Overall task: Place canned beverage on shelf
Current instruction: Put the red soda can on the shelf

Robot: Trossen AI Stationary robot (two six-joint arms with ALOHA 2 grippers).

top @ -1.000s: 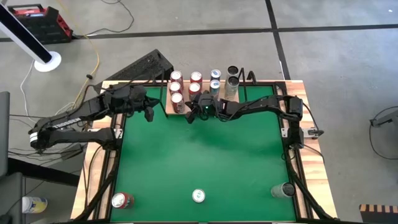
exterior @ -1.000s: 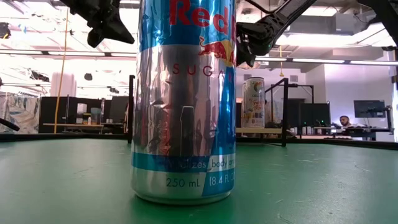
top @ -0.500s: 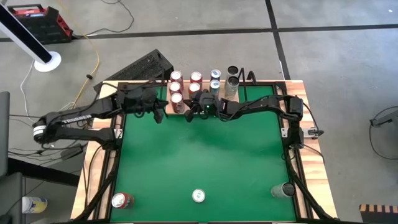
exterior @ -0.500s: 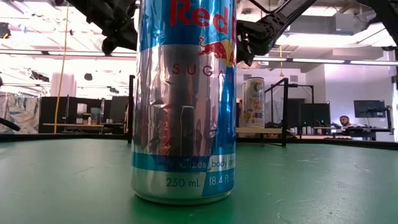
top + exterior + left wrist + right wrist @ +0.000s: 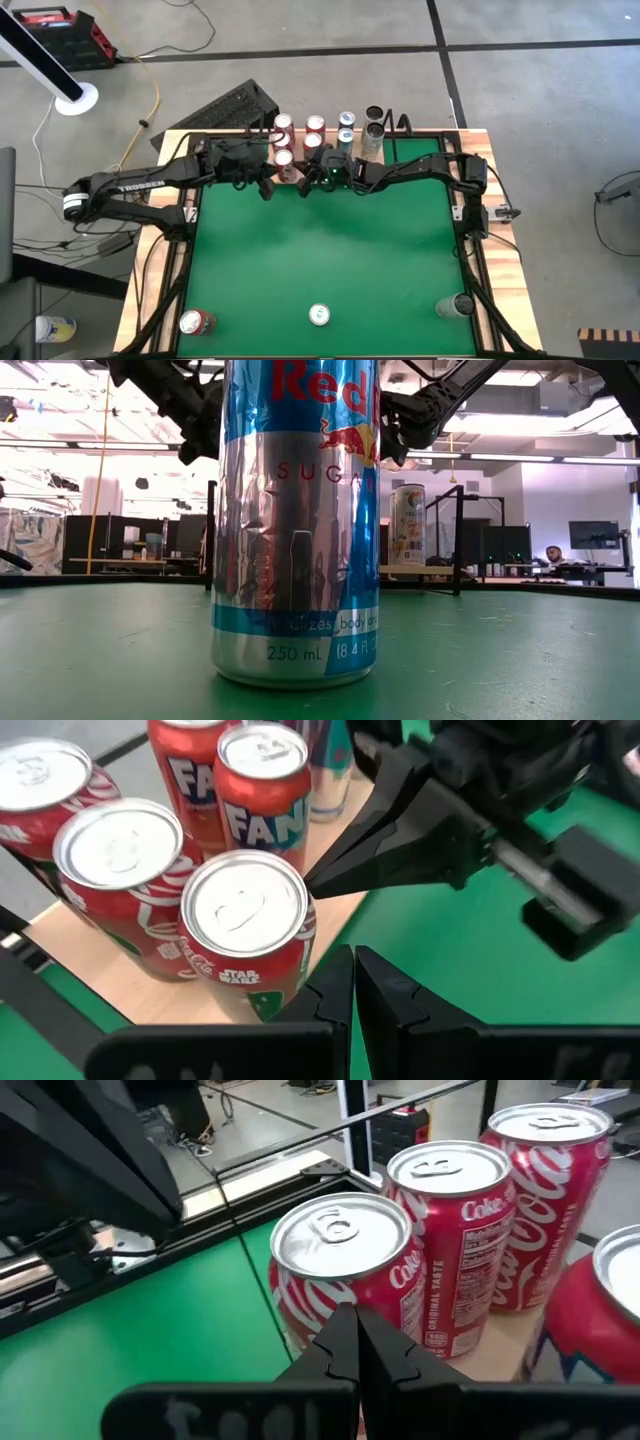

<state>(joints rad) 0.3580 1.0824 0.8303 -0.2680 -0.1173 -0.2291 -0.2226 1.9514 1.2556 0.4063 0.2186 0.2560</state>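
The shelf stands at the table's far edge, and several cans stand upright on its light-wood board. Nearest its front left corner is a red Coca-Cola can. My left gripper is shut and hangs just off the shelf's front left corner, beside that can. My right gripper is shut too, and points at the same can from the other side. A Red Bull can stands at the table's near edge. My right gripper's shut fingertips stand right by the Coca-Cola can's side just under its rim, coming level from the table's right. I cannot tell whether they touch it. The can stands upright on the board.
A red can stands at the near left corner and a grey can at the near right. The green table lies between them and the shelf. Black wire frames rise at the shelf's ends.
My left gripper has moved toward the table's right edge and down, from just left of the shelf's front left corner to right beside that corner, close to my right gripper. It has stayed shut.
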